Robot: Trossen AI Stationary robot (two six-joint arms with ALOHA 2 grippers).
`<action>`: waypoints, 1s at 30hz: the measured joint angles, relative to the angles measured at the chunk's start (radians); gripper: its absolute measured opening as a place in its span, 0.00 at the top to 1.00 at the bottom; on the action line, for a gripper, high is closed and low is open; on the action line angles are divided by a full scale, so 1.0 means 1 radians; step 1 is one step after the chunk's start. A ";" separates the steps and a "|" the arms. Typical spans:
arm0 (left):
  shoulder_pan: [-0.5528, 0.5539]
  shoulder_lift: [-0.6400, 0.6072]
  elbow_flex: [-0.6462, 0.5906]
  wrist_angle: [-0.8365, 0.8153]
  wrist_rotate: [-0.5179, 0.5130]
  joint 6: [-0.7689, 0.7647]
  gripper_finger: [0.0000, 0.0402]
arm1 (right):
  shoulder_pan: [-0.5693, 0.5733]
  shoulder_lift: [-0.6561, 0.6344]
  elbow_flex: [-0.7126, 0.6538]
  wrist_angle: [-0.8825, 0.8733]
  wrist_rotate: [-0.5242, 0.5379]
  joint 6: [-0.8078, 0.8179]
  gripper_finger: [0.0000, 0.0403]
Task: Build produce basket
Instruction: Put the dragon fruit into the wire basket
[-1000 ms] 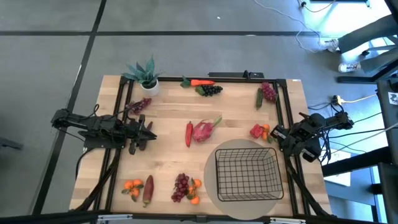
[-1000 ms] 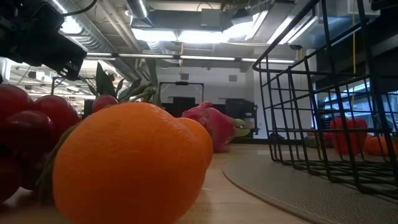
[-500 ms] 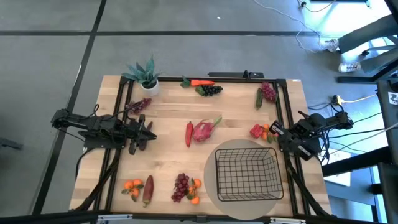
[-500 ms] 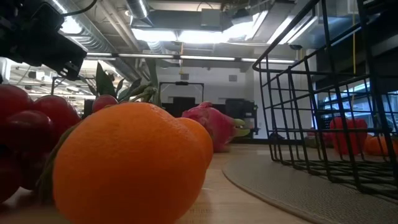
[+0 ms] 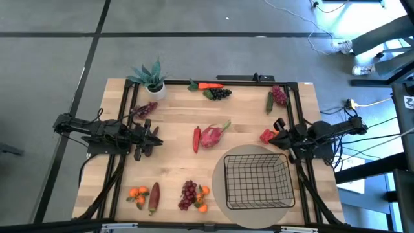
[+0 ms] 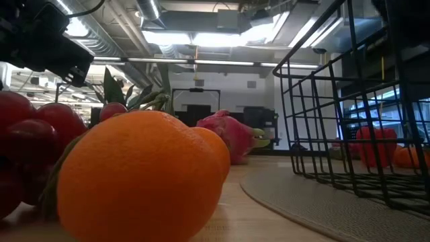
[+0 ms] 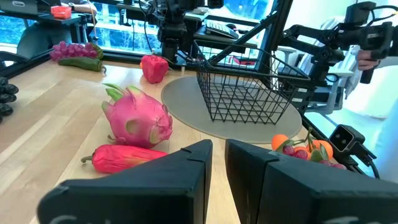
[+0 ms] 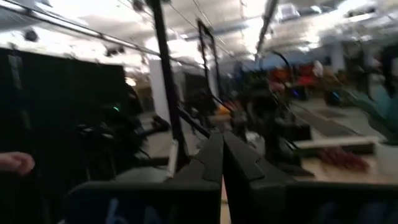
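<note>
Sitting on a round grey mat [image 5: 228,169] is the basket [image 5: 257,183], made of thin black wire in a grid, with nothing inside it. The mat lies on a pale wooden worktop [image 5: 174,162] with a black frame.

Just past the basket's far left corner lie one spiky pink dragon fruit [image 5: 212,135] and one long red pepper [image 5: 196,139], side by side. Left of the basket, near the front edge, are a bunch of round red grapes [image 5: 188,193] with small smooth oranges [image 5: 202,198], and farther left more oranges [image 5: 138,193] and one reddish potato [image 5: 154,197]. Far behind the basket lie one carrot [image 5: 208,85], dark grapes [image 5: 218,94], a green pepper [image 5: 269,102] and red grapes [image 5: 279,96]. A spiky potted plant [image 5: 152,76] stands at the far left corner.

The right gripper [image 5: 279,125] has moved in since a moment ago and is now over the red pepper [image 5: 267,136] just behind the basket; its jaws are pressed together, holding nothing. The left gripper [image 5: 155,140] waits well left of the basket, jaws a narrow gap apart, empty.
</note>
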 joint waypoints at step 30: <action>0.000 0.000 0.003 0.080 -0.066 0.050 0.91 | 0.000 0.642 0.640 -0.614 0.483 0.312 1.00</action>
